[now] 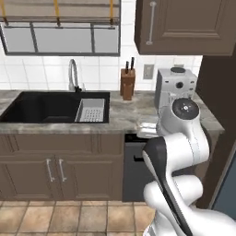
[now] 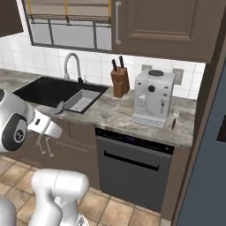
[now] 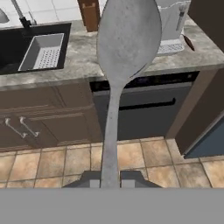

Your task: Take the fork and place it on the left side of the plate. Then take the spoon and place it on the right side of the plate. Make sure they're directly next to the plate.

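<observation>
Spoon step in hand: gripper [image 3: 105, 183] is clamped on the spoon [image 3: 124, 48] handle, held in the air out in front of the counter [image 2: 119, 115]. Fork [image 2: 175, 118] lies on that counter right of the coffee machine [image 2: 152, 97]. No plate visible; next, find it and set the spoon at its right.

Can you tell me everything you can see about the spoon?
The spoon is all grey, dull metal, with a big oval bowl and a thin straight handle. The hand is shut on the handle's end, holding it in the air, bowl pointing away, in front of the dishwasher and above the tiled floor.
</observation>
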Motion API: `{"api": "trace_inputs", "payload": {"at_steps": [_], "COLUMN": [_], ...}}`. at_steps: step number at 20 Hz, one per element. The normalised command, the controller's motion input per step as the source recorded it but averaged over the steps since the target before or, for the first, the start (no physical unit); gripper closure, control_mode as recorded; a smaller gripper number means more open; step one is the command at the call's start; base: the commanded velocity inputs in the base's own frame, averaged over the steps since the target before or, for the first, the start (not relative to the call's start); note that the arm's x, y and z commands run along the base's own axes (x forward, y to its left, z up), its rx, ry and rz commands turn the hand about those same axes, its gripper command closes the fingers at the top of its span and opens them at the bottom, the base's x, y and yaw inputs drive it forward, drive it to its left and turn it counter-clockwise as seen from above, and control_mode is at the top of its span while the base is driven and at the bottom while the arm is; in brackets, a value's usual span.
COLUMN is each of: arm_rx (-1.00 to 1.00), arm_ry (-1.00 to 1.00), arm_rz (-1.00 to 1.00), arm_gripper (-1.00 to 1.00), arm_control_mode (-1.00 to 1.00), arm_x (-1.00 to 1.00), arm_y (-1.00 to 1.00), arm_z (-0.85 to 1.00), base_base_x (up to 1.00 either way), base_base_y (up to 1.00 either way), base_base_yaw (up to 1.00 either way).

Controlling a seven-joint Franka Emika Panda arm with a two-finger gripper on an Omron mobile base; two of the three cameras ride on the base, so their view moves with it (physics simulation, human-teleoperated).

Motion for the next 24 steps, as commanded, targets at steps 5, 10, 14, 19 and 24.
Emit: {"api": "trace_inputs", "payload": {"at_steps": [5, 10, 14, 19, 24], "arm_rx": [0.00, 0.00, 0.00, 0.00, 0.00], "arm_ry": [0.00, 0.00, 0.00, 0.00, 0.00], "arm_rz": [0.00, 0.00, 0.00, 0.00, 0.00], "arm_gripper": [1.00, 1.00, 1.00, 1.00, 1.00], "arm_control_mode": [1.00, 1.00, 1.00, 1.00, 1.00], "arm_x": [0.00, 0.00, 0.00, 0.00, 0.00], "arm_y": [0.00, 0.00, 0.00, 0.00, 0.00], "arm_z": [0.00, 0.00, 0.00, 0.00, 0.00], "base_base_x": [-0.70, -0.77, -0.66, -0.70, -0.64], "base_base_y": [0.22, 0.00, 0.00, 0.00, -0.05], "base_base_yaw": [0.37, 0.32, 0.34, 0.35, 0.37]}}
